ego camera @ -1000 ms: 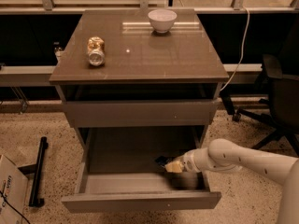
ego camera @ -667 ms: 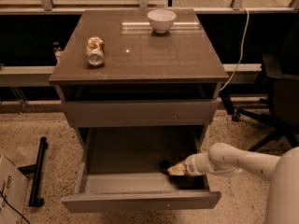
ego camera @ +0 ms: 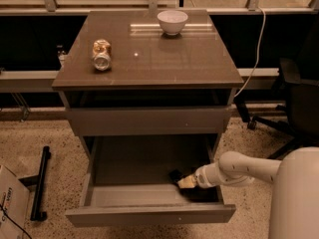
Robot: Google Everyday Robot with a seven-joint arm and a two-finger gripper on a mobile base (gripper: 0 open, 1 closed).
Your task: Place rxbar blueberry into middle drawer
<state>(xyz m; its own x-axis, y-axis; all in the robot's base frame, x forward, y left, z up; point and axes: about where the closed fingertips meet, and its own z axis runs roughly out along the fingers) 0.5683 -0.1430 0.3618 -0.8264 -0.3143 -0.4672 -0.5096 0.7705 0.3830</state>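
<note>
The middle drawer point(ego camera: 149, 215) is pulled out wide below the cabinet top. My arm reaches over its right wall, and my gripper point(ego camera: 181, 181) is low inside the drawer near the front right corner. A small dark flat thing, the rxbar blueberry point(ego camera: 174, 175), sticks out from the gripper's tip just above the drawer floor. The gripper is opening around it. Much of the bar is hidden by the gripper and by shadow.
A gold and silver can point(ego camera: 101, 54) lies on the cabinet top at the left. A white bowl point(ego camera: 172, 21) stands at the back. An office chair point(ego camera: 299, 98) is at the right. A cardboard box point(ego camera: 10, 203) and a black bar point(ego camera: 40, 183) are on the floor at the left.
The gripper with the bar has sunk a little lower into the drawer and shifted slightly towards the front. Nothing else has moved.
</note>
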